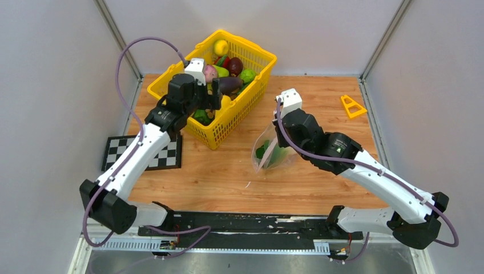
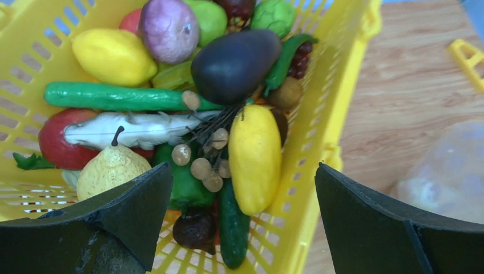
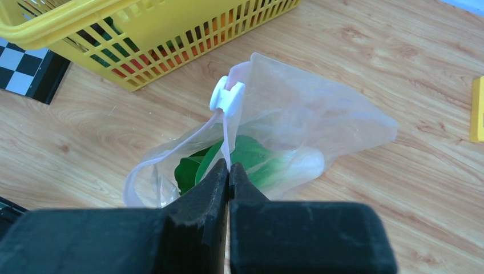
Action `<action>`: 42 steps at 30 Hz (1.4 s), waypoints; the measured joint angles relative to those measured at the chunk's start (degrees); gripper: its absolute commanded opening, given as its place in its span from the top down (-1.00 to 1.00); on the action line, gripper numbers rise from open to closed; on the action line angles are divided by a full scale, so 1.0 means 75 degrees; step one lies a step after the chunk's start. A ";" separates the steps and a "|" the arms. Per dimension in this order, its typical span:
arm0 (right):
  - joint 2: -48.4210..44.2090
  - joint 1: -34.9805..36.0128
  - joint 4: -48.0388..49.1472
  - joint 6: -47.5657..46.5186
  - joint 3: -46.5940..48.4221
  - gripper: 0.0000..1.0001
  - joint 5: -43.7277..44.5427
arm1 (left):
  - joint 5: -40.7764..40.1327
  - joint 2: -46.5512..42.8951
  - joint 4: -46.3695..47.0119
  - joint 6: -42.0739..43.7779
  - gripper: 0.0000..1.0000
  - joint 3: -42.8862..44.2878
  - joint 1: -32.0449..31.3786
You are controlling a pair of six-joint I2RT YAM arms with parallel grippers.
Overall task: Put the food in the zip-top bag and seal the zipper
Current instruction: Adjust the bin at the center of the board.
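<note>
The food [image 1: 231, 84] fills a yellow lattice basket [image 1: 259, 51]: a dark eggplant [image 2: 234, 63], a yellow squash [image 2: 254, 157], a cucumber [image 2: 114, 96], a pear [image 2: 108, 168] and more. My left gripper [image 2: 243, 171] hangs open over the basket's near corner, holding nothing; it also shows from above [image 1: 212, 94]. The clear zip-top bag [image 3: 319, 123] lies on the table with a green leafy vegetable [image 3: 245, 157] inside. My right gripper [image 3: 229, 166] is shut on the pale zipper [image 3: 225, 134] below its white slider [image 3: 226, 94], lifting the mouth open.
A checkerboard card [image 1: 142, 151] lies left of the basket. An orange triangle [image 1: 352, 106] sits at the back right of the wooden table. Grey walls close in both sides and the back. The bag [image 1: 268, 151] rests just right of the basket.
</note>
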 measured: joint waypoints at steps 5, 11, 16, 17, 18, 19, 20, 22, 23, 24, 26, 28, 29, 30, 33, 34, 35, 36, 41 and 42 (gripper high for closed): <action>-0.0012 0.0000 0.0052 0.0006 -0.0067 1.00 -0.0157 | -0.0154 0.1008 -0.0353 0.0195 -1.00 0.0254 0.0122; -0.0073 0.0000 0.0055 0.0003 -0.0093 1.00 -0.0201 | -0.0041 0.1521 -0.0667 0.0516 -1.00 0.0277 0.0192; -0.0198 -0.0003 0.0076 0.0003 -0.0134 1.00 -0.0163 | 0.0527 0.1466 -0.0519 0.0953 -1.00 0.0187 -0.0096; -0.0221 -0.0003 0.0079 0.0003 -0.0143 1.00 -0.0157 | 0.0641 0.1437 -0.0510 0.1072 -1.00 0.0154 -0.0262; -0.0251 -0.0003 0.0082 0.0003 -0.0154 1.00 -0.0149 | 0.0758 0.1419 -0.0530 0.1189 -0.99 0.0131 -0.0466; -0.0280 -0.0003 0.0082 0.0003 -0.0169 1.00 -0.0140 | 0.0866 0.1413 -0.0577 0.1329 -0.97 0.0111 -0.0697; -0.0312 -0.0006 0.0085 0.0003 -0.0178 1.00 -0.0131 | 0.1008 0.1413 -0.0629 0.1454 -0.96 0.0076 -0.0935; -0.0373 -0.0012 0.0093 0.0003 -0.0210 1.00 -0.0099 | 0.1247 0.1413 -0.0711 0.1513 -0.95 -0.0122 -0.1364; -0.0417 -0.0020 0.0093 0.0003 -0.0227 1.00 -0.0079 | 0.1276 0.1416 -0.0592 0.1585 -0.95 -0.0221 -0.1542; -0.0463 -0.0023 0.0102 0.0006 -0.0248 1.00 -0.0052 | 0.1384 0.1413 -0.0574 0.1556 -0.95 -0.0321 -0.1644; -0.0583 -0.0038 0.0105 0.0015 -0.0318 1.00 0.0035 | 0.1536 0.1355 -0.0571 0.1620 -0.96 -0.0565 -0.1807; -0.0685 -0.0047 0.0099 0.0029 -0.0347 1.00 0.0128 | 0.1591 0.1300 -0.0609 0.1614 -0.99 -0.0816 -0.1891; -0.0720 -0.0055 0.0099 0.0032 -0.0347 1.00 0.0166 | 0.1574 0.1271 -0.0606 0.1617 -0.99 -0.0883 -0.1918; -0.0761 -0.0070 0.0099 0.0032 -0.0347 1.00 0.0204 | 0.1518 0.1215 -0.0595 0.1612 -1.00 -0.0918 -0.1932; -0.0860 -0.0087 0.0099 0.0032 -0.0347 1.00 0.0291 | 0.1198 0.0871 -0.0536 0.1585 -1.00 -0.0909 -0.1935; -0.0874 -0.0087 0.0096 0.0035 -0.0347 1.00 0.0309 | 0.1084 0.0740 -0.0519 0.1585 -1.00 -0.0892 -0.1935; -0.0889 -0.0087 0.0096 0.0038 -0.0347 1.00 0.0321 | 0.0965 0.0592 -0.0519 0.1588 -1.00 -0.0831 -0.1935; -0.0901 -0.0087 0.0093 0.0044 -0.0347 1.00 0.0323 | 0.0854 0.0472 -0.0516 0.1594 -1.00 -0.0702 -0.1926; -0.0915 -0.0087 0.0064 0.0117 -0.0350 1.00 0.0318 | 0.0522 0.0303 -0.0210 0.1617 -1.00 0.0128 -0.1655; -0.0915 -0.0087 0.0055 0.0146 -0.0350 1.00 0.0312 | 0.0478 0.0303 -0.0102 0.1585 -1.00 0.0224 -0.1495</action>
